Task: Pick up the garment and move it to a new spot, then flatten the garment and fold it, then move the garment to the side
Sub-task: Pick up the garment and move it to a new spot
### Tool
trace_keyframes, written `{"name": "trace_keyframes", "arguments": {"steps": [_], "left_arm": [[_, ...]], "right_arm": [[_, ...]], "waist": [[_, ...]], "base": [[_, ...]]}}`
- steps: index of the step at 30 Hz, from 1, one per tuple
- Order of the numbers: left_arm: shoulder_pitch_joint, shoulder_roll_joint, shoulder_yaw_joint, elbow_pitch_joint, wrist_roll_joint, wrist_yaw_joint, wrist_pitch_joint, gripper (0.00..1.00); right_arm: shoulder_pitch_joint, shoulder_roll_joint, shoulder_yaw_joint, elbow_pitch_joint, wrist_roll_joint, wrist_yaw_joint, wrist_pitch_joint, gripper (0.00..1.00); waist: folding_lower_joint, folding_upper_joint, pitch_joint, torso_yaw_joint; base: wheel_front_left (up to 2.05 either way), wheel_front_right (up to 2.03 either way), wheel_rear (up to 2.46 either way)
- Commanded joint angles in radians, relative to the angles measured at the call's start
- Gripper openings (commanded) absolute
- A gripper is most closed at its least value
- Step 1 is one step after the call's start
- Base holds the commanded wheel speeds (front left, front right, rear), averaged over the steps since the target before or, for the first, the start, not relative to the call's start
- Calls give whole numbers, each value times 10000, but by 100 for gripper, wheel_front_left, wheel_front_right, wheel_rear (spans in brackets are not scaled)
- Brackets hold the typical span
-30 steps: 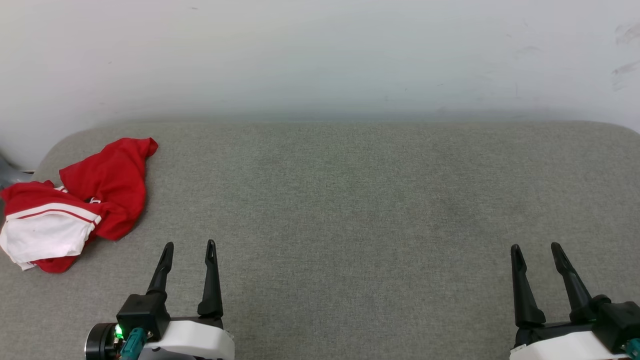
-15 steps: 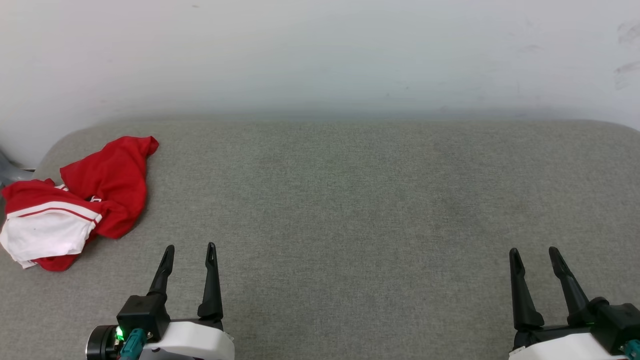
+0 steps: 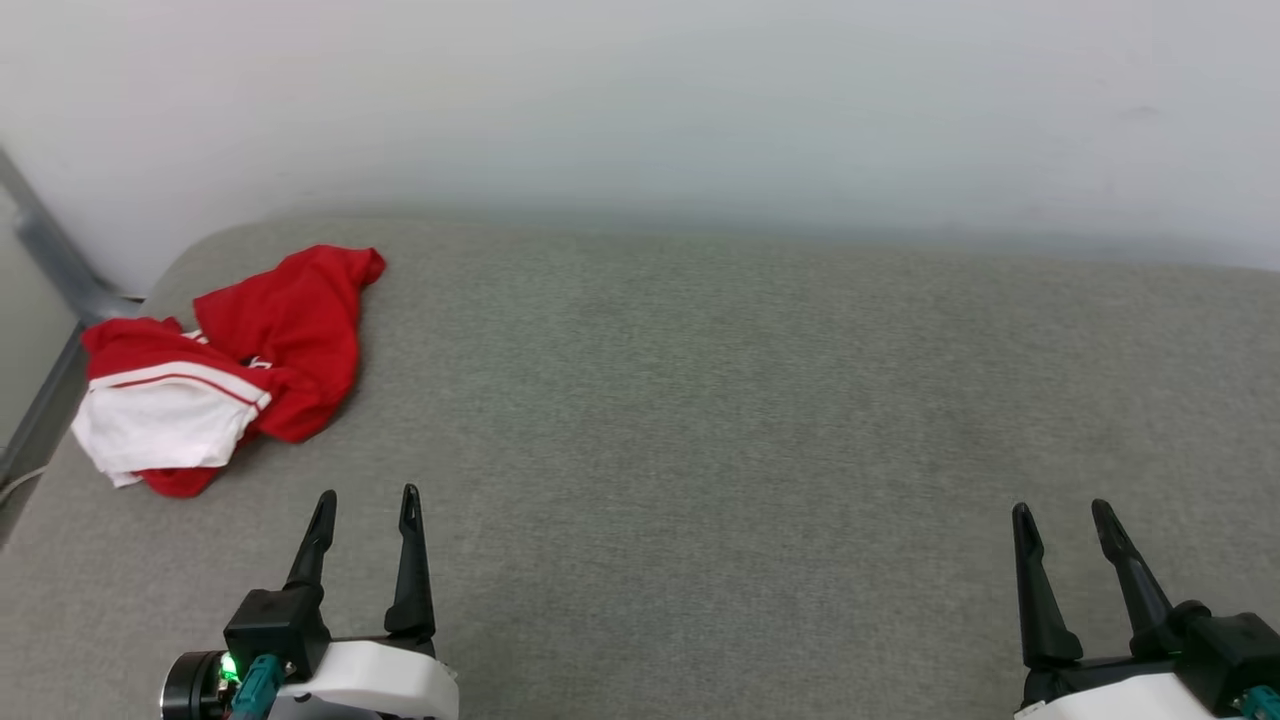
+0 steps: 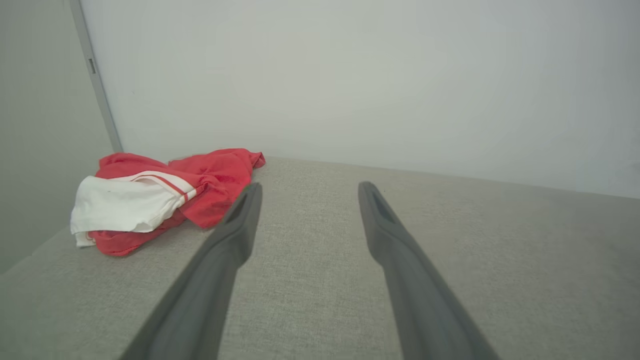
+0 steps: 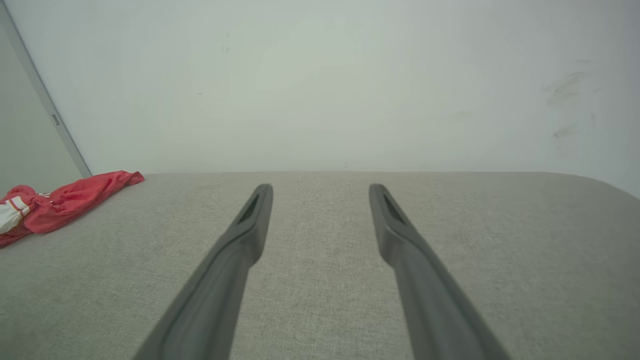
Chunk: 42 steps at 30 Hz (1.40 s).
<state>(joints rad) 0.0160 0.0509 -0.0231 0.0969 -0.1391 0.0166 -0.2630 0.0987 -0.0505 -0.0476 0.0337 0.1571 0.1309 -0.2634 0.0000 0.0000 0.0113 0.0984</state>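
The garment [image 3: 290,340] lies crumpled at the far left of the grey fabric surface [image 3: 700,420], red with a white sleeve and striped trim facing up. The left wrist view shows the garment [image 4: 210,180] ahead and to the left, and the right wrist view has the garment [image 5: 70,200] at its left edge. My left gripper [image 3: 366,498] hovers open near the front edge, a short way to the right of the cloth and nearer than it, holding nothing. Far to the right, my right gripper [image 3: 1062,512] is open and empty too.
A pale wall [image 3: 640,100] runs along the back of the surface. A grey metal post [image 3: 50,250] stands at the left corner beside the garment. The surface's left edge curves away just past the cloth.
The head camera has turned to the left, so the surface and the garment have shifted right. Both grippers stay open and low in the view; the garment lies as before.
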Motion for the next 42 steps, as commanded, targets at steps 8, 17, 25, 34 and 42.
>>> {"name": "trace_keyframes", "arguments": {"steps": [8, 17, 25, 34, 42], "left_arm": [[-62, -11, 176, 138, 90, 31, -28, 100], [-107, -11, 329, 194, 26, 72, -28, 100], [101, -12, 470, 147, -104, 160, -28, 100], [181, -12, 779, 159, -156, 79, -28, 100], [-42, -11, 1048, 277, -203, -72, -28, 100]], "right_arm": [[93, 6, 110, -89, -87, -3, -21, 100], [109, 6, 230, -113, -160, -3, -21, 100], [120, 6, 364, -102, -182, -3, -21, 100], [144, 6, 457, -102, -239, -5, -21, 100], [73, 6, 539, -108, -334, -3, -21, 100]], "waist": [[0, 0, 25, 1280], [0, 0, 47, 2368], [0, 0, 19, 3297], [0, 0, -1, 3816], [0, 0, 97, 3746]], "base": [[0, 0, 0], [0, 0, 0], [0, 0, 0], [0, 0, 0], [0, 0, 0]]}}
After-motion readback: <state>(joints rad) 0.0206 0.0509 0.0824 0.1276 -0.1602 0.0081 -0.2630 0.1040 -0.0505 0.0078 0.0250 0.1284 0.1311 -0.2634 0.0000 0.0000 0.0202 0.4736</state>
